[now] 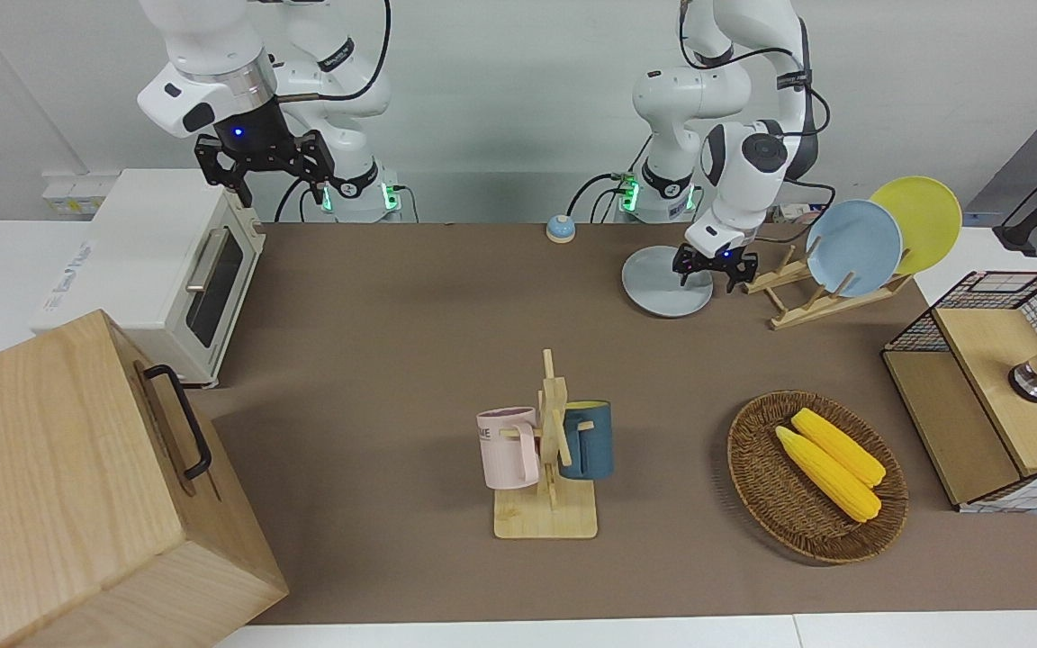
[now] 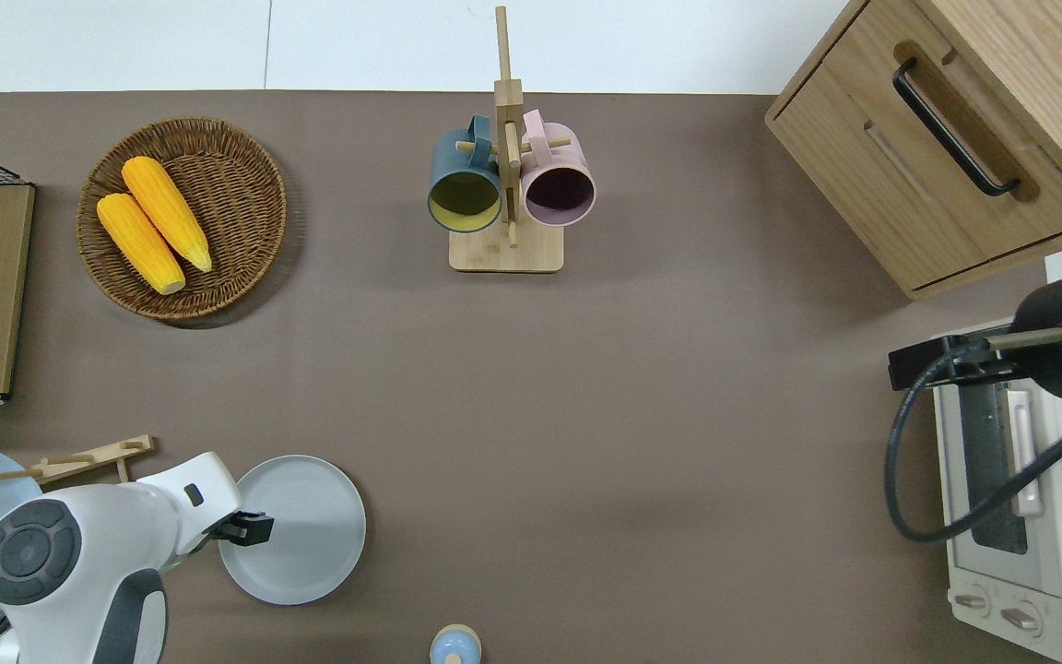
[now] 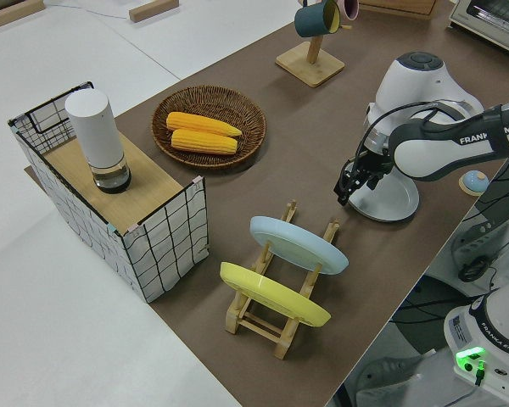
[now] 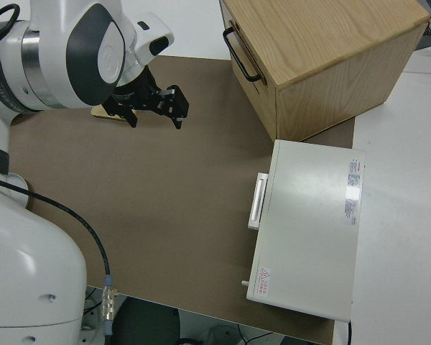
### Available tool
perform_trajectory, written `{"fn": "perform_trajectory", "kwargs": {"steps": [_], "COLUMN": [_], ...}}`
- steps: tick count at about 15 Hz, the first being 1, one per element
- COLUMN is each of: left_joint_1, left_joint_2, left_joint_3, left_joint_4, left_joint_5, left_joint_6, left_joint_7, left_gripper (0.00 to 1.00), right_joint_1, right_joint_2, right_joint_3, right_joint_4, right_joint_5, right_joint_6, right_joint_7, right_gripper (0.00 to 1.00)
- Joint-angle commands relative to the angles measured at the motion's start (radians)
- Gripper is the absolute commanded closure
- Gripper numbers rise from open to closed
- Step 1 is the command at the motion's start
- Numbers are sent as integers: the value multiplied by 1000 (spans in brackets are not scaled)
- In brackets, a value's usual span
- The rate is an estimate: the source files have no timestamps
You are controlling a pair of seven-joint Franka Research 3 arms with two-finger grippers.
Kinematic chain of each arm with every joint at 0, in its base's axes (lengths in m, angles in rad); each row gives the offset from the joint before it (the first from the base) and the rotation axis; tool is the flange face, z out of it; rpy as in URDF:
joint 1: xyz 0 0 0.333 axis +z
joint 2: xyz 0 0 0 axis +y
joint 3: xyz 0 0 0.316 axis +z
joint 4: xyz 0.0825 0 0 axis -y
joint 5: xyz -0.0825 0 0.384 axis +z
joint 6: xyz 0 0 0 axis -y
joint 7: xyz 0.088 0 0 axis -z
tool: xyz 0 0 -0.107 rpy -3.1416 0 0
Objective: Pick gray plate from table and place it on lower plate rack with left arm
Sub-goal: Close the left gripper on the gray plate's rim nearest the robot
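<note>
Light is bright and even, from overhead, with no glare on the brown table mat [image 1: 392, 342]. Shadows are soft: the wicker basket [image 2: 182, 218] casts a faint one toward 5 o'clock in the overhead view, the mug stand [image 1: 547, 517] almost none. All four views are sharp, edges undistorted.

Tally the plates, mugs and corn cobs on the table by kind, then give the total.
Plates: 3 — gray plate, blue plate, yellow plate
Mugs: 2 — pink mug, teal mug
Corn cobs: 2 —
Total: 7
</note>
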Motion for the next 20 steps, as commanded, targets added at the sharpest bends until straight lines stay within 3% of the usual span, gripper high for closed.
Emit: {"fn": "perform_trajectory", "kwargs": {"steps": [1,9,11,18,20], "left_joint_1": [-18,-19,-18,-23,-26], "left_joint_2": [34,62,62,65,64], "left_joint_3": [5,5,5,5,5], "left_joint_4": [-16,-18,-18,-18,-18], "left_joint_5": [-7,-7,-7,-7,-7], "left_joint_6": [60,80,78,75,67], "left_joint_7": [-11,-9,-11,-12,-3], "left_gripper": [9,11,73,947,1000], "right_joint_1": [-7,-7,-7,-7,-7], "right_joint_2": [-2,-2,-2,-2,-2], "right_joint_3": [7,5,5,5,5], "right_joint_4": [6,6,6,6,6], "right_joint_5": [7,7,7,7,7], "right_joint_6": [-14,-14,-14,-14,-14], "right_joint_7": [0,0,-1,0,0], "right_gripper": [11,13,11,11,13]}}
